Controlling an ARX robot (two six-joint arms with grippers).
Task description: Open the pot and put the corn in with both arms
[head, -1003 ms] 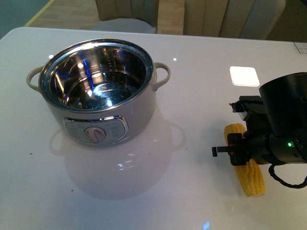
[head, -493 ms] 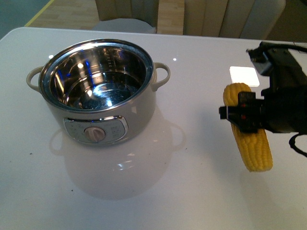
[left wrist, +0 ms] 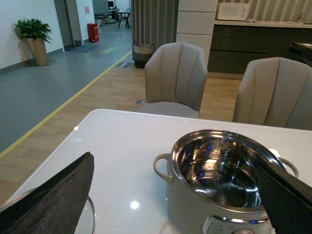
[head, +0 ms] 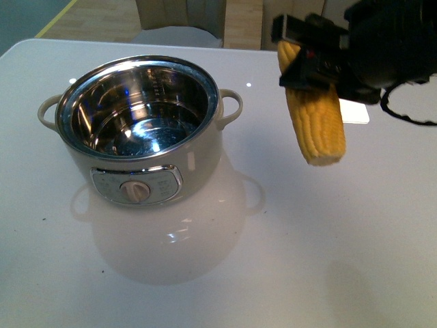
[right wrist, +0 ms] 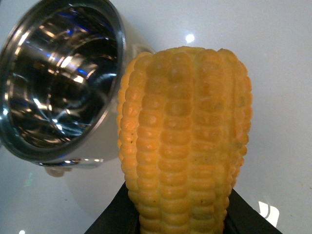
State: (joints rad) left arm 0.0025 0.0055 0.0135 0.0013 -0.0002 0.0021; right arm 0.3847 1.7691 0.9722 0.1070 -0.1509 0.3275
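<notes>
Corn (head: 317, 126): lifted off the table (head: 273, 266) since 1 second ago and carried toward the pot (head: 198, 160). It now hangs thick end down, airborne, right of the pot, not yet over its opening. Right gripper (head: 305, 65): clamped on the ear's upper part. Left gripper (left wrist: 174, 163): fingers spread wide, holding nothing, pot in its sight. Pot: lid off, empty. Judgement: pickup done; 2 steps remain, transfer over the opening and release

Right tool (head: 311, 60): black boxy housing, bulky rounded wrist, looped black cable (head: 403, 115). Left tool fingers (left wrist: 53, 195): dark grey, matte, tapered.
</notes>
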